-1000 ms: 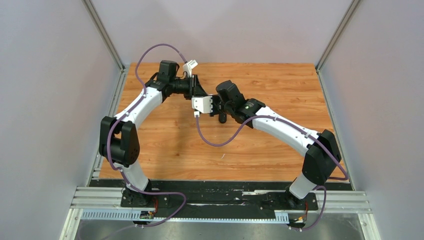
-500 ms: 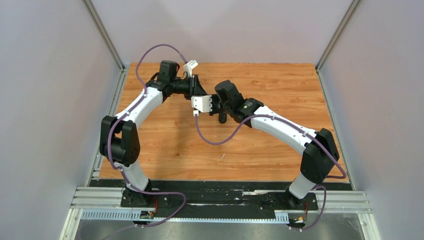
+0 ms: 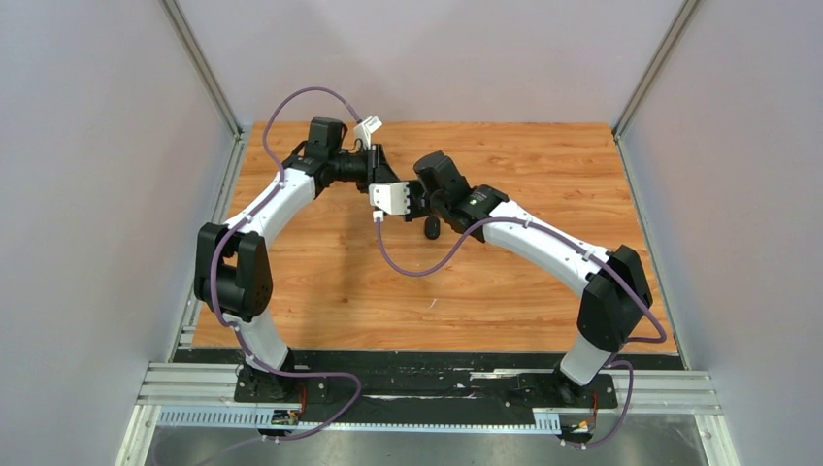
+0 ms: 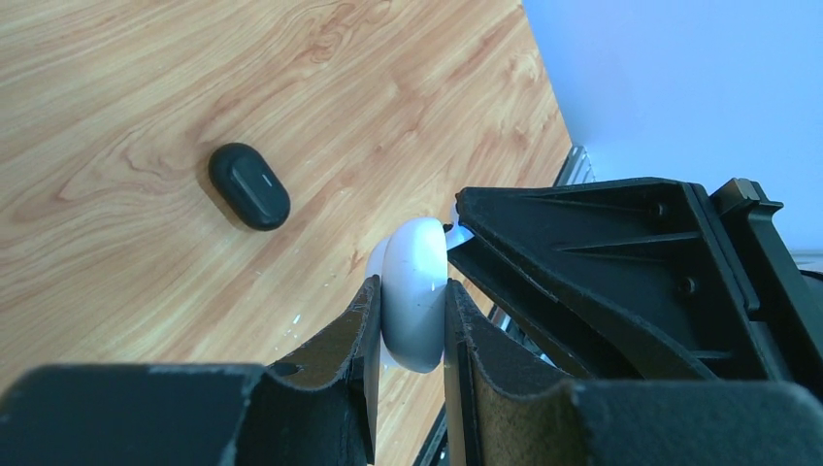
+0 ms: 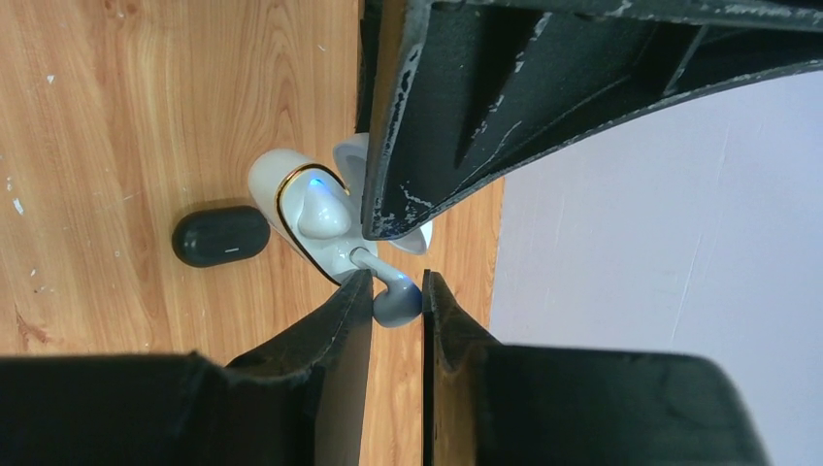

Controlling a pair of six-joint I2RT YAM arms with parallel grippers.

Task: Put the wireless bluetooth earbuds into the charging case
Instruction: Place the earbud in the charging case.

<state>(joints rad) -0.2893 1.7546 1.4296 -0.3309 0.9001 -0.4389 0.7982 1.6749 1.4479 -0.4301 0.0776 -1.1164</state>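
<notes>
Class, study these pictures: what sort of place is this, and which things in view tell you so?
Probably a lab robot test cell: the left arm and right arm are bolted to a metal rail at the edge of a wood-grain table, and plain grey walls box it in.

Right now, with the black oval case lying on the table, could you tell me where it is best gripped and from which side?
Probably from straight above, pinching the black oval case across its two long sides at mid-length. It lies flat on the table, with bare wood around it, and its rounded ends would likely slip out of a lengthwise pinch.
</notes>
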